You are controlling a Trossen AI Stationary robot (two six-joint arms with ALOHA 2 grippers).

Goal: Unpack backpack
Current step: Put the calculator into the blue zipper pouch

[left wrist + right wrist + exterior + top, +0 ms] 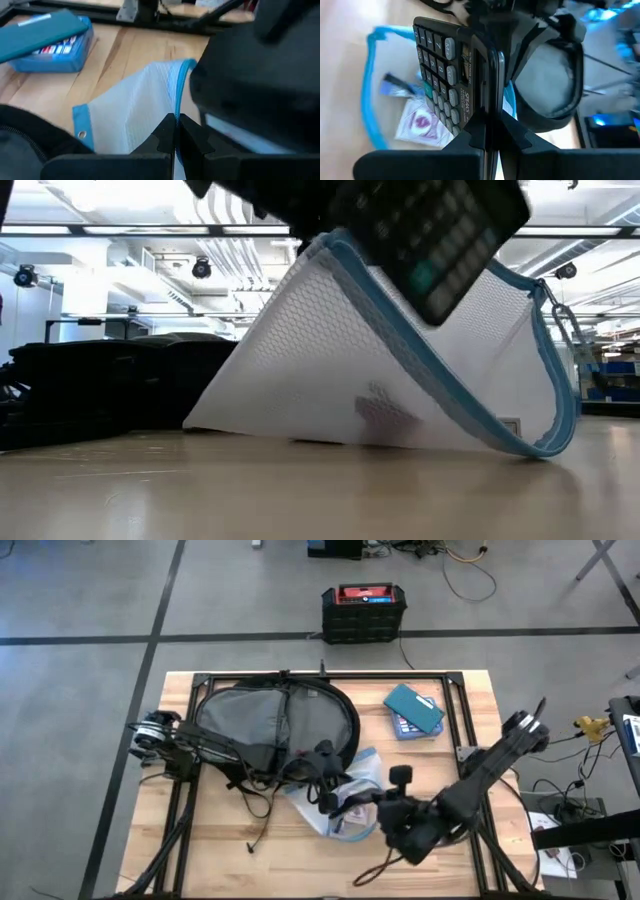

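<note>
Unpacking, partly done. My right hand [490,125] is clenched on a calculator [447,75], lifted from the mesh pouch [345,802] at lower centre. My left hand [175,132] pinches the pouch's blue edge. The backpack [270,720] lies upper left on the bench [300,860]; a blue case [413,710] is already out. Remaining contents: hidden.

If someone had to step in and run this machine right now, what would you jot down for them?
Left gripper: shut on the blue edge of the white mesh pouch.
Right gripper: shut on a black calculator, held above the pouch.
Backpack: lying open at the table's back left.
Done: pouch and a blue case are out on the table.
Left: put the calculator down, let go of the pouch, check the backpack for more.
</note>
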